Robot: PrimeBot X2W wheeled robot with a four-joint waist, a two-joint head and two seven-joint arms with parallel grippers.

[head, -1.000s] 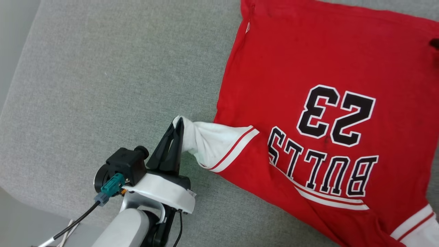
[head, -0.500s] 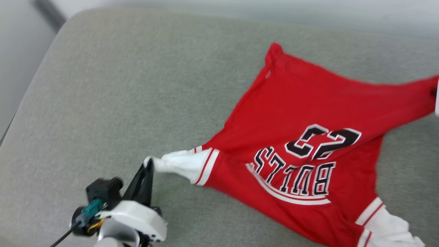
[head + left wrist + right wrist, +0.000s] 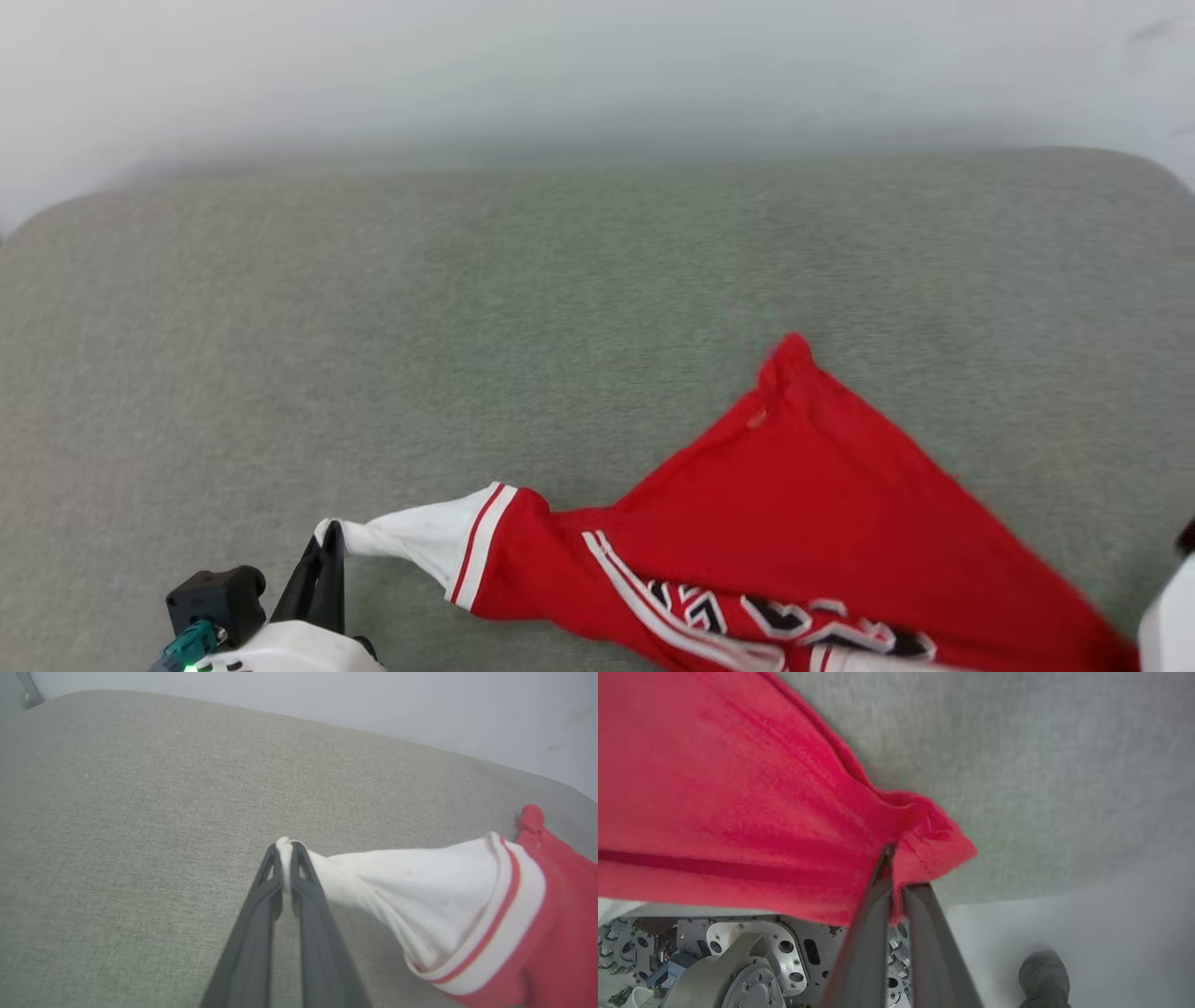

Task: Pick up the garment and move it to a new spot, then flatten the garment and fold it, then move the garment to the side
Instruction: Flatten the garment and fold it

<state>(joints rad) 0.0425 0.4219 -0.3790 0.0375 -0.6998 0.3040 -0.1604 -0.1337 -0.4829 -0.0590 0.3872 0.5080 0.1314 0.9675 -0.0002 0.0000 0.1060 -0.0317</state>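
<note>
Over the grey woven cushion (image 3: 373, 327), the soft red garment (image 3: 822, 485) stretches taut. The left gripper (image 3: 286, 848) jaws pinch its white sleeve tip, and the right gripper (image 3: 896, 870) jaws pinch a red corner. The right wrist view adds a dark shoe (image 3: 1043, 973) beside the cushion.

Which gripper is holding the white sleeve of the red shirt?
The left gripper: it is shut on the tip of the white sleeve, while the right gripper pinches a plain red edge of the garment.

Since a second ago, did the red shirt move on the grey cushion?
Yes. The shirt has slid toward the robot, away from the far edge of the cushion.
</note>
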